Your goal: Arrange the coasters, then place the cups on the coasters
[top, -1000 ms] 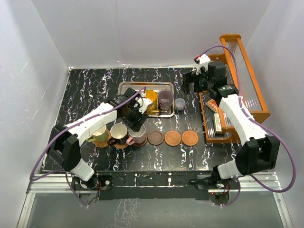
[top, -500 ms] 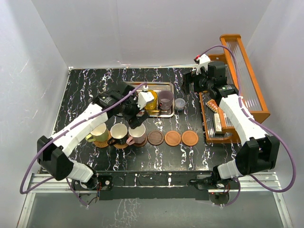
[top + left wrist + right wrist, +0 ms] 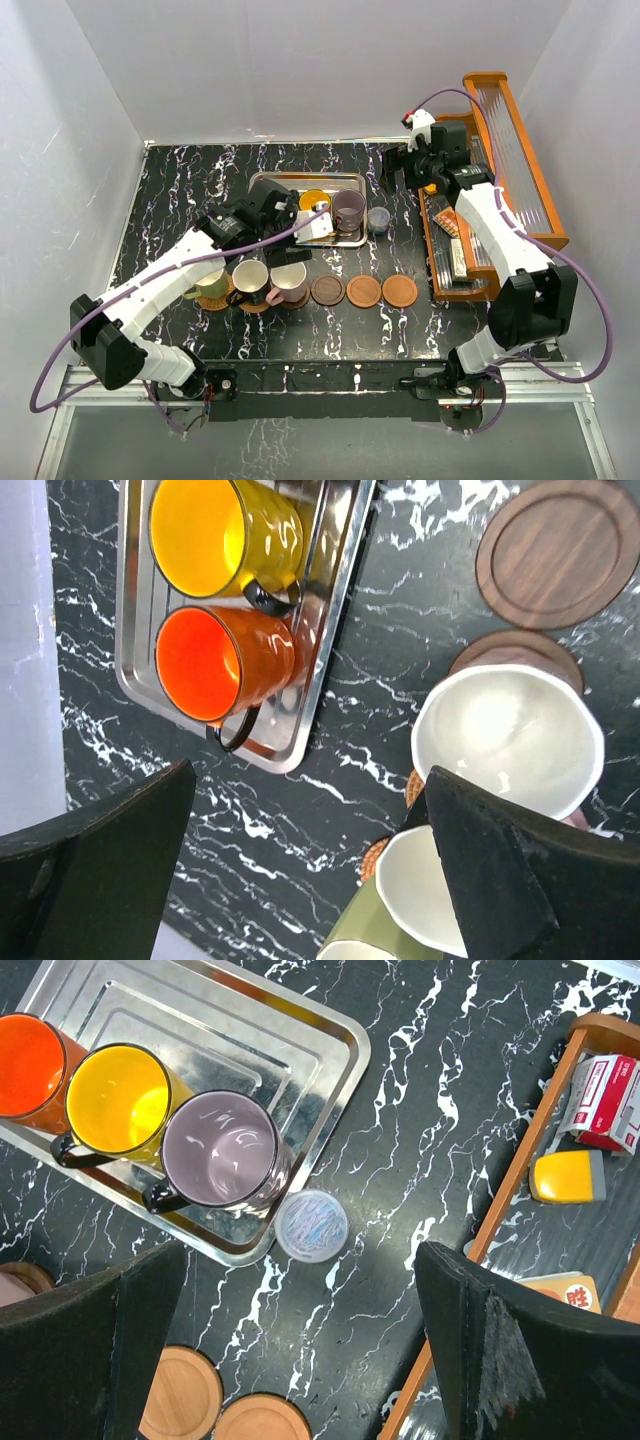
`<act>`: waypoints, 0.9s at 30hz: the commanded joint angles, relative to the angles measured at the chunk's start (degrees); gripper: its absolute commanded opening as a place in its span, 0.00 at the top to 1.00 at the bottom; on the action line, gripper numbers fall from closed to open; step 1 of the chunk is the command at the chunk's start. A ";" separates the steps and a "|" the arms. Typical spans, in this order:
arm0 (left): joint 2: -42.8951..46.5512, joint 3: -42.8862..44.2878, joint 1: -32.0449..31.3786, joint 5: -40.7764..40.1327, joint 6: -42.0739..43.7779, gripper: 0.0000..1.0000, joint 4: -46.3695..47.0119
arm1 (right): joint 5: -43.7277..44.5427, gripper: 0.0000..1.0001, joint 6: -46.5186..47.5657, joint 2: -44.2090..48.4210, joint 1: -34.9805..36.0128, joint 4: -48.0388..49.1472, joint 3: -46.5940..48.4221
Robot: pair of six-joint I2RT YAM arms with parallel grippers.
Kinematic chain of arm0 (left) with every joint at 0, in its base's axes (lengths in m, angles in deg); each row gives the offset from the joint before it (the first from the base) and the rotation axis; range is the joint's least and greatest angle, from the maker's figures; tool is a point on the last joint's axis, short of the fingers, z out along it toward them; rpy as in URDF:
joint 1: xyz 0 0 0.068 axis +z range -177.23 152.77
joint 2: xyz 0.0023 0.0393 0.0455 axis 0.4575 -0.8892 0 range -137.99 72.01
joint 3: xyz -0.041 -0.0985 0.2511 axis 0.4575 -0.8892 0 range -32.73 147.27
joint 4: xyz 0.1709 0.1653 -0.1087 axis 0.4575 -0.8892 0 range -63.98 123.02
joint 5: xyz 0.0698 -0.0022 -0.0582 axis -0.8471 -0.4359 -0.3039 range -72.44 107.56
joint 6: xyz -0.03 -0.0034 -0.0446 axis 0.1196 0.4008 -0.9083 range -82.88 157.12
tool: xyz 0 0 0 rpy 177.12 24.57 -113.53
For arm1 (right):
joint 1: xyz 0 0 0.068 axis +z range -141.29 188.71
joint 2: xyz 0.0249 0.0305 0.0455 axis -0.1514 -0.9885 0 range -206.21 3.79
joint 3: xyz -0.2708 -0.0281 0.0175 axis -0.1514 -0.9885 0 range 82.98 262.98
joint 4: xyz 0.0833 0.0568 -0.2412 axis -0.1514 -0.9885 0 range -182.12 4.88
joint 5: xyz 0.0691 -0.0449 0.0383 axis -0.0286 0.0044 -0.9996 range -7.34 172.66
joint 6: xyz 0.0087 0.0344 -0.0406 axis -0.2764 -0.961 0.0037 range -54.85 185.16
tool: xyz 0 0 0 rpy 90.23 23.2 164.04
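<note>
The black marbled table (image 3: pixel 180 190) carries a steel tray (image 3: pixel 300 176), a row of coasters (image 3: pixel 363 291) and a lidded jar (image 3: pixel 378 218)

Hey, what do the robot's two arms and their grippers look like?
The left arm and right arm have white shells with black joints. A purple cable loops along each. The gripper fingers are broad, flat and matte black.
</note>
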 commanded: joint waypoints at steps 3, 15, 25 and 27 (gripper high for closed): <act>3.06 -7.01 -2.44 -11.14 4.30 0.01 4.79 | 0.02 0.02 1.98 -1.58 -0.15 -1.71 6.77; 1.85 -4.16 -2.54 -12.54 -2.45 0.01 8.23 | -0.51 0.02 2.14 1.79 -0.14 -0.51 5.10; -0.36 0.92 0.38 -9.06 -12.16 0.01 8.25 | -0.60 0.02 2.76 4.39 -0.20 1.08 3.70; -1.38 1.42 0.92 -6.81 -13.07 0.01 6.56 | -0.67 0.02 2.86 4.98 -0.16 1.91 2.91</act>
